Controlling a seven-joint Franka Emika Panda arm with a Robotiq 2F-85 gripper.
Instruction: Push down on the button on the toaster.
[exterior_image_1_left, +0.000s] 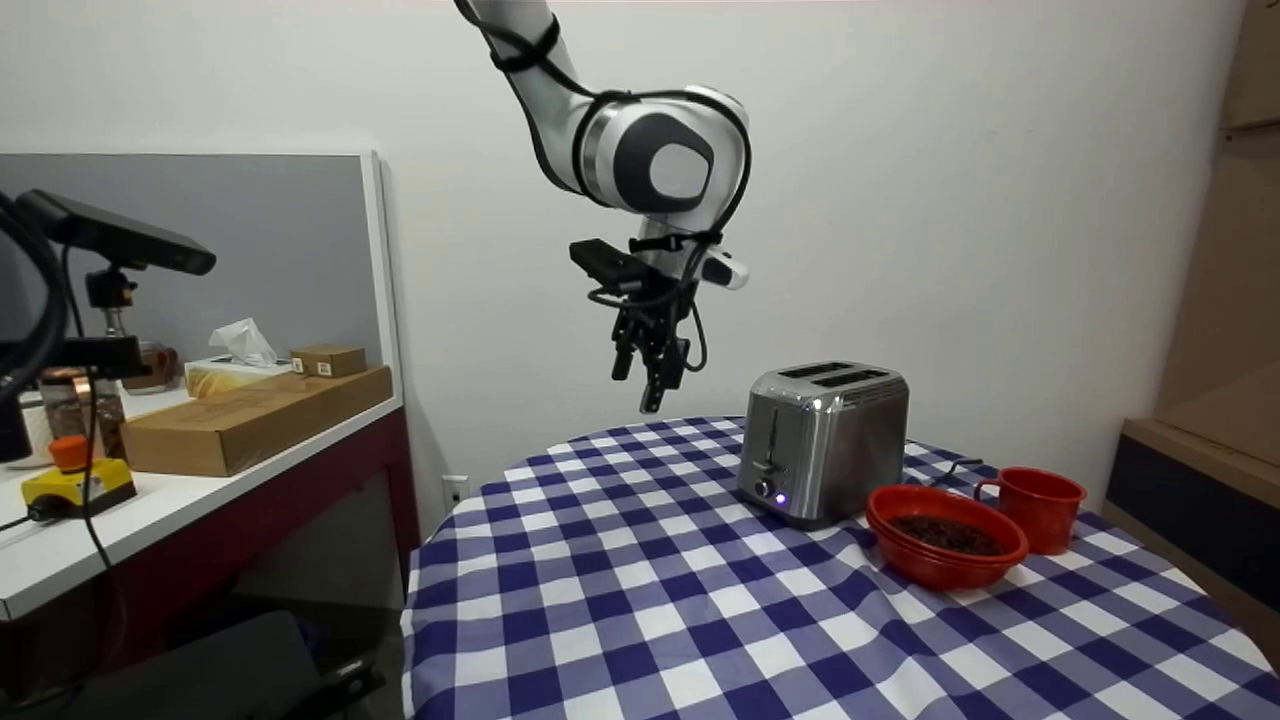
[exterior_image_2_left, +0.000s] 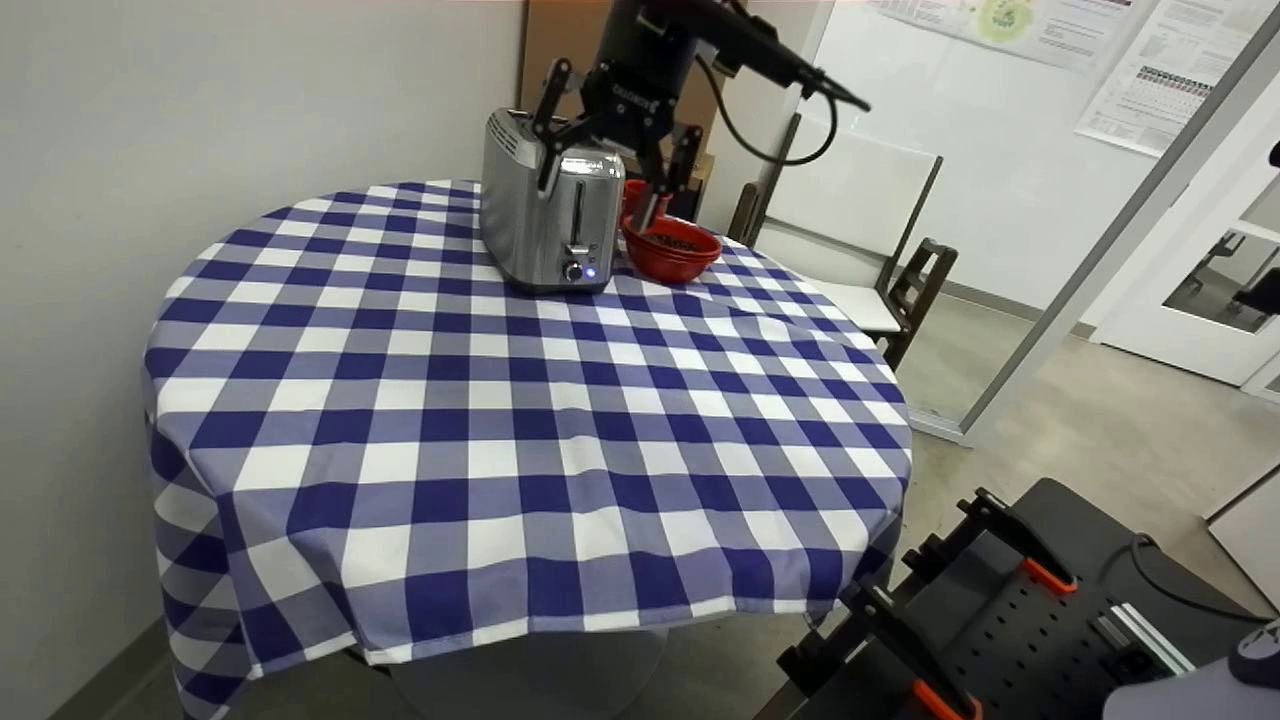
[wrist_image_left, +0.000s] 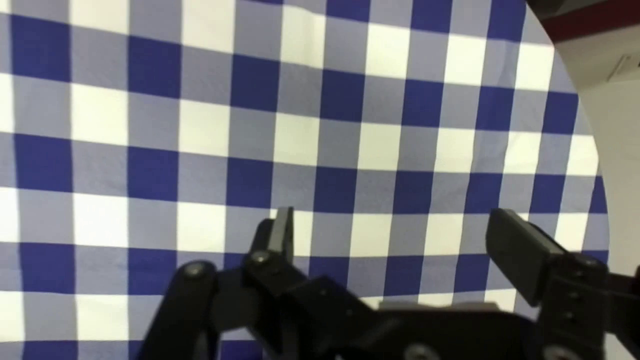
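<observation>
1. In an exterior view: I'm holding my hand (exterior_image_1_left: 652, 385) in the air above the bench (exterior_image_1_left: 560, 600), fingertips pointing down, apart from the toaster (exterior_image_1_left: 865, 450). Toaster is standing upright on the checked cloth (exterior_image_1_left: 690, 640), slots facing up. Stacked red bowls (exterior_image_1_left: 935, 573) are sitting just beside it, dark bits lying in the upper one; can't tell if bowls and toaster are touching. Red mug (exterior_image_1_left: 1045, 510) is standing just beside the bowls.
2. In an exterior view: my hand (exterior_image_2_left: 598, 200) is overlapping the toaster along the line of sight, one finger crossing its upper front, the other crossing the bowls and mug. Lever (exterior_image_2_left: 577, 250) is sitting at the low end of its slot. Small light (exterior_image_2_left: 590, 272) is glowing next to the knob (exterior_image_2_left: 572, 271). White-backed chair (exterior_image_2_left: 850, 190) is standing beyond the bench.
3. Wrist view: I'm looking down at the cloth, which is filling most of the frame. My hand is spread, fingers (wrist_image_left: 517, 255) standing wide apart, checks showing between them. Bench edge is curving down the right side.
</observation>
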